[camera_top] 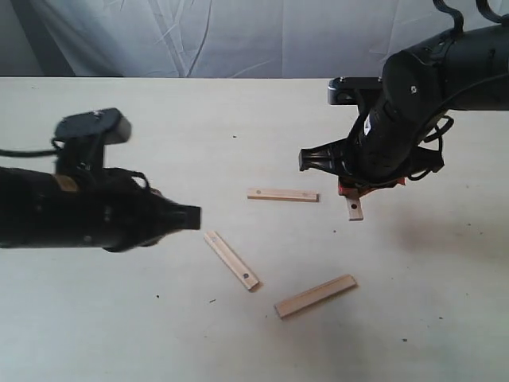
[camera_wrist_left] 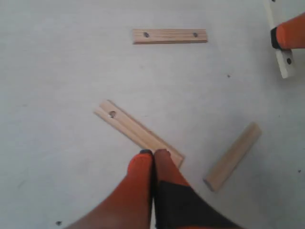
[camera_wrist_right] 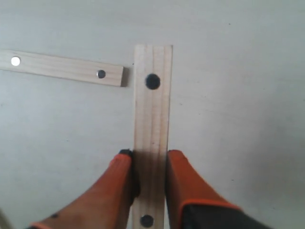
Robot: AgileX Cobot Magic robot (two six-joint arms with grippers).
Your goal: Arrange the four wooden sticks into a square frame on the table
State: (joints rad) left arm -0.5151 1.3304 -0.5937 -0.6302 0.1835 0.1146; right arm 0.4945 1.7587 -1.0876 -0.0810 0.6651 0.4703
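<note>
The right gripper [camera_wrist_right: 150, 157] pinches a short, flat, light-tan wooden stick [camera_wrist_right: 152, 119] between its orange fingers. The far end of it hangs in the air near the end of a second tan stick [camera_wrist_right: 62, 67] with two holes, not yet making a corner, and the held one is well above the pale cream table [camera_top: 119, 334]. The left gripper [camera_wrist_left: 153, 155] has its orange tips squeezed together on nothing, over one end of a slanted third stick [camera_wrist_left: 138, 133], and a fourth stick [camera_wrist_left: 232, 156] lies near that one, not touching.

Evenly bright under soft diffuse light, faint shadows on the table [camera_top: 445, 318], wrist views slightly blurry.
</note>
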